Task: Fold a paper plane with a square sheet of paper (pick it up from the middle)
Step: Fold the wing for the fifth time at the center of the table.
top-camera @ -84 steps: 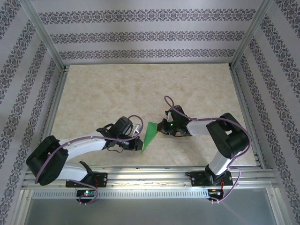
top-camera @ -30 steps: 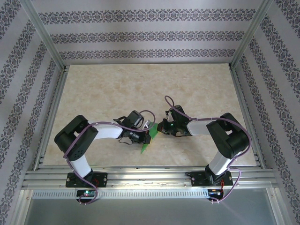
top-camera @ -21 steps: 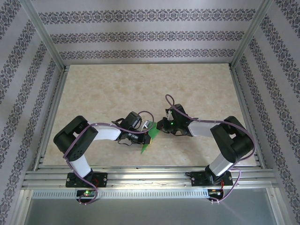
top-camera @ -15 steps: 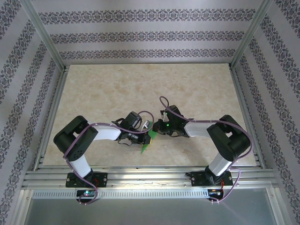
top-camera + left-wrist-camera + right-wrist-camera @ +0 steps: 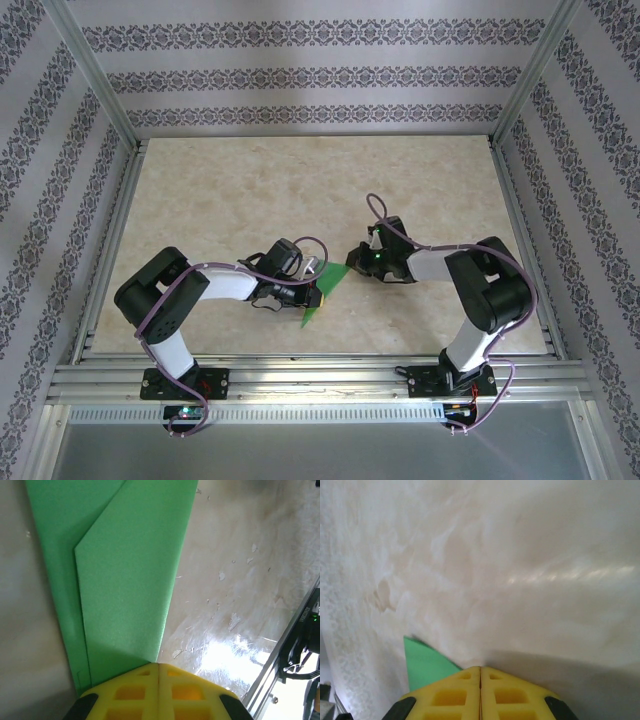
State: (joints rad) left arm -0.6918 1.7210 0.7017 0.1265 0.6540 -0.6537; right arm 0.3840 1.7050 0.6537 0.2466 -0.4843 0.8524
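Looking down on the square sheet of paper (image 5: 336,279), folded into a narrow green wedge and lying flat on the desk (image 5: 240,190), between the two arms and toward the near side. Runs on a diagonal in the top view, tapering toward the near-left end and widening toward the far right.

Pinned around its middle by the left jaws, pressed together with nothing between them, yellow pads (image 5: 132,692) bearing down on the green surface (folded flap (image 5: 132,575) with a slanted edge just ahead of them in the left wrist view). Met at the far-right end by the right jaws, likewise pressed together and gripping nothing, pads (image 5: 452,695) low over the desk with a small green corner (image 5: 422,662) peeking out to their left.

Judging from this: left arm nearer the middle, right arm at the far end. For a pick-up from the middle, probably a matter of spreading across the short width, at right angles to that diagonal, and coming in over a long free edge. Worth watching for the thin sheet sliding along the glossy desk instead of lifting, and for the flap springing open once released.
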